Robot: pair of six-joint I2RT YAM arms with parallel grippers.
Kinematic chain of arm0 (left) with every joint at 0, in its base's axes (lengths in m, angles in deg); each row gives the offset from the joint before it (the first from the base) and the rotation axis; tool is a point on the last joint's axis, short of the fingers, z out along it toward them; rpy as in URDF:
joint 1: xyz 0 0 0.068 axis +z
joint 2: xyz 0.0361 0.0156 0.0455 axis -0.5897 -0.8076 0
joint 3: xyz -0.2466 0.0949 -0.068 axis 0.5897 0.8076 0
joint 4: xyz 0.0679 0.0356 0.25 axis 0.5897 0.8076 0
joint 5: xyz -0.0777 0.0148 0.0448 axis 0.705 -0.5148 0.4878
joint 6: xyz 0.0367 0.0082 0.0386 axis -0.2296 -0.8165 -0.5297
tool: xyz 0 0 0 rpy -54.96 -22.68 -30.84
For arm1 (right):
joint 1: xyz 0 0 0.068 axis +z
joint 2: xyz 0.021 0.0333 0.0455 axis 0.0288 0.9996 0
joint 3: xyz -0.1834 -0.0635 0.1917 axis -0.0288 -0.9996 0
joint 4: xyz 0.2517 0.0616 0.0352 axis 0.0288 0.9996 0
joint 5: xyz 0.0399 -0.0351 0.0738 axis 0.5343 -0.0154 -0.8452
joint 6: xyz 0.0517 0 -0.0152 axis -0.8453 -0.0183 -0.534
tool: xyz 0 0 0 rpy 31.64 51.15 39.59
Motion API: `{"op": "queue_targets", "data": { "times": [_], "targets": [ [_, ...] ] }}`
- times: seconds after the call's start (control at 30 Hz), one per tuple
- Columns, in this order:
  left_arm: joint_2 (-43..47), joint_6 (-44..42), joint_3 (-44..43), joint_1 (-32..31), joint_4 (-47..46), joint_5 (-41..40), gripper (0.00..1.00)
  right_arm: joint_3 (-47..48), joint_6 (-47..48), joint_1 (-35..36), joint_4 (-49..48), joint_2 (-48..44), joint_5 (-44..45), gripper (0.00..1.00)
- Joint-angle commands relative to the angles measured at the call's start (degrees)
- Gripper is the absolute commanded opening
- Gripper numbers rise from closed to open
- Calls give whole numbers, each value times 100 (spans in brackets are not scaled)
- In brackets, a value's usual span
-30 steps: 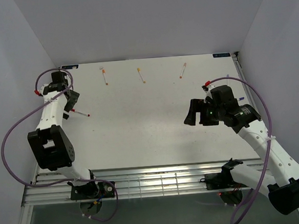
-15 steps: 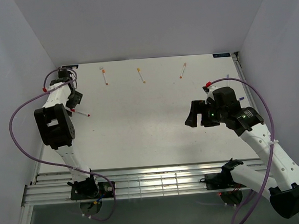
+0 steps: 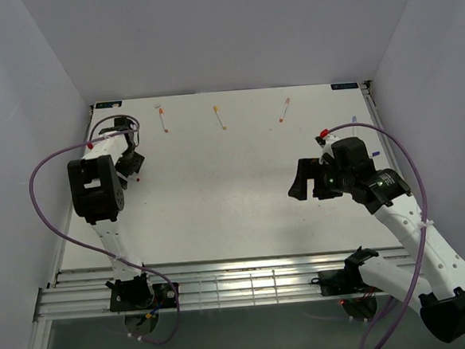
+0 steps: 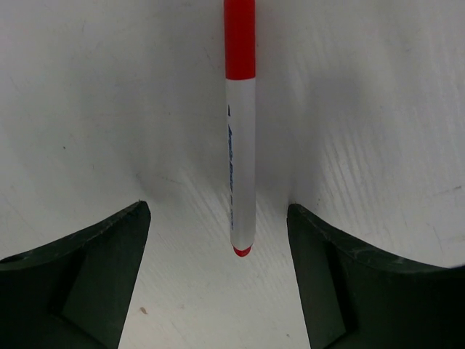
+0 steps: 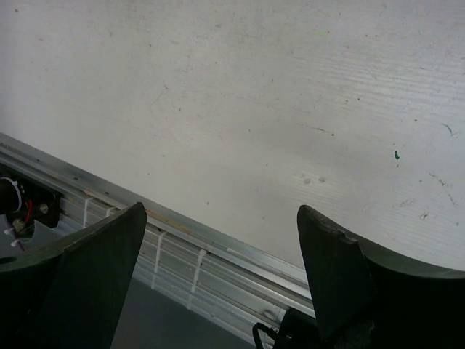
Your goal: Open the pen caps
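Note:
A white-barrelled pen (image 4: 240, 160) with a red cap (image 4: 240, 38) lies on the table in the left wrist view, with the cap at the far end. Its near red-tipped end sits between the fingers of my open left gripper (image 4: 218, 212), and neither finger touches it. In the top view my left gripper (image 3: 128, 161) is over this pen at the table's left side, and only the pen's red tip (image 3: 138, 179) shows. My right gripper (image 3: 299, 179) is open and empty above bare table; it also shows in the right wrist view (image 5: 221, 214).
Three more capped pens lie in a row at the back: left (image 3: 162, 120), middle (image 3: 220, 118), right (image 3: 284, 111). The metal rail (image 5: 189, 243) at the table's front edge shows under the right gripper. White walls close in the left, back and right sides.
My left arm has swung its elbow rightward and its gripper has shifted right, over the red-capped pen. The right arm has hardly moved.

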Motion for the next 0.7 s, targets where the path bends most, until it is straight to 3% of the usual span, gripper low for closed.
{"op": "queue_targets", "data": {
  "times": [0.0,0.23,0.47,0.57,0.6,0.67],
  "targets": [
    [-59,221,185,-1,4,-234,85,-51,104,3,-158,-127,18,90],
    [-104,344,431,-1,-48,-349,69,-16,139,-6,-131,-224,9,90],
    [-16,292,818,-1,-328,-261,35,72,166,-6,-61,-259,44,90],
    [107,230,967,-1,-452,-164,15,90,175,-6,-52,-250,44,90],
    [151,186,1002,-1,-479,-146,2,90,175,-6,-52,-241,18,90],
    [370,90,1064,-1,-497,-41,0,98,175,-6,-52,-206,-34,90]
  ]
}}
